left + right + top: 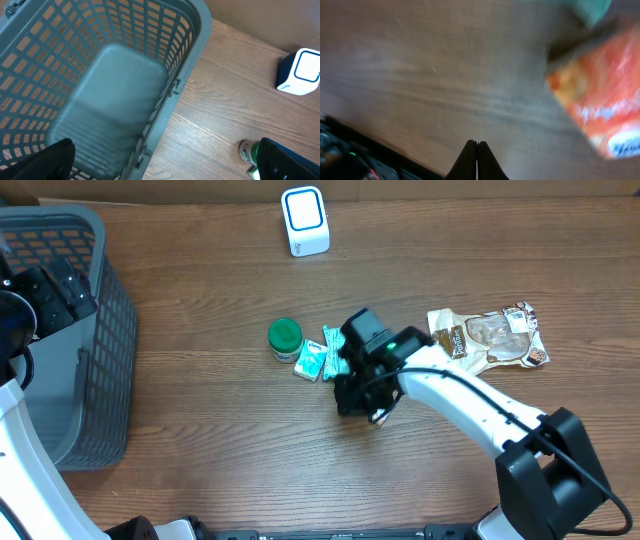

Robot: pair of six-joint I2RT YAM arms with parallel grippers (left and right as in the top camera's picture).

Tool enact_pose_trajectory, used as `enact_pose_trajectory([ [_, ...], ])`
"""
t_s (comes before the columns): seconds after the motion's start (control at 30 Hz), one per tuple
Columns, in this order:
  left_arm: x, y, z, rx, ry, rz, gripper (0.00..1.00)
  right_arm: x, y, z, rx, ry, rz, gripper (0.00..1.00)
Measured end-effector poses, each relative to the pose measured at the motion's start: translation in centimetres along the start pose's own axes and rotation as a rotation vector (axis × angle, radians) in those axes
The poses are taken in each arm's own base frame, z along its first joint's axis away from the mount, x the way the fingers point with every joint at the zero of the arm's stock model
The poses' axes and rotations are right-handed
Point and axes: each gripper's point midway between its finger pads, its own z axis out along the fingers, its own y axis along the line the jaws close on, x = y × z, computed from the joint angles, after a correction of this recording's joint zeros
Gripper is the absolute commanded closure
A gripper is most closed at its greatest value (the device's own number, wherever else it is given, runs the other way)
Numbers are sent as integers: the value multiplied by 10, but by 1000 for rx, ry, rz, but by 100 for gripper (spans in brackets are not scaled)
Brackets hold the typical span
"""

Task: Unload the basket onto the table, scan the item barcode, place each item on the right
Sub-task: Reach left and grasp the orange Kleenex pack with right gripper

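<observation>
a white, boxy scanner (pixel 305 220) with a blue-outlined window stands at the far edge of the desk (pixel 200 450). near the middle, a round tub (pixel 285 338) with a green lid sits upright, just beside a flat teal-and-white sachet (pixel 311 362). a clear snack bag (pixel 490 338) with brown labels lies flat to the right. an orange packet (pixel 600 95) shows only as a blur.

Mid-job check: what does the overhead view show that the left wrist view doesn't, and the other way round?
Overhead only: the right arm, teal packets beside it and a snack bag farther right. Left wrist only: nearly the whole bare floor of the basket. Both: the left gripper open above it, the basket, the white scanner, the green-lidded jar and the wooden table.
</observation>
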Motion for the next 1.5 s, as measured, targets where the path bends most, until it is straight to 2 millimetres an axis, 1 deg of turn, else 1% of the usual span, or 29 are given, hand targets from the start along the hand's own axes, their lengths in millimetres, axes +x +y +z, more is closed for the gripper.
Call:
enact_pose_trajectory([
  [0.1, 0, 0, 0, 0, 0, 0, 0, 15, -6, 6, 83, 27, -14, 96],
  [0.13, 0, 0, 0, 0, 0, 0, 0, 18, -12, 9, 123, 27, -12, 96],
  [0.33, 0, 0, 0, 0, 0, 0, 1, 18, -38, 28, 201, -12, 5, 95],
  [0.37, 0, 0, 0, 0, 0, 0, 0, 18, -41, 30, 209, -15, 7, 92],
  [0.43, 0, 0, 0, 0, 0, 0, 0, 20, -46, 32, 227, -15, 11, 91],
  [0.47, 0, 0, 0, 0, 0, 0, 0, 20, -47, 32, 232, -17, 14, 88],
  [0.6, 0, 0, 0, 0, 0, 0, 0, 17, -54, 30, 272, -36, 13, 86],
  [0.77, 0, 0, 0, 0, 0, 0, 0, 2, -72, 23, 347, -100, 31, 87],
  [0.9, 0, 0, 0, 0, 0, 0, 0, -20, -91, 12, 394, -188, 68, 87],
  [1.07, 0, 0, 0, 0, 0, 0, 0, -56, -114, -4, 416, -312, 86, 85],
  [1.2, 0, 0, 0, 0, 0, 0, 1, -89, -130, -21, 408, -428, 87, 76],
  [1.23, 0, 0, 0, 0, 0, 0, 0, -93, -133, -24, 407, -440, 87, 73],
  [1.27, 0, 0, 0, 0, 0, 0, 0, -103, -138, -30, 397, -478, 100, 71],
  [1.37, 0, 0, 0, 0, 0, 0, 1, -118, -147, -40, 354, -533, 126, 60],
  [1.4, 0, 0, 0, 0, 0, 0, 0, -121, -147, -41, 321, -536, 132, 55],
  [1.47, 0, 0, 0, 0, 0, 0, 0, -122, -146, -40, 249, -521, 146, 36],
  [1.5, 0, 0, 0, 0, 0, 0, 0, -121, -144, -39, 209, -509, 151, 32],
])
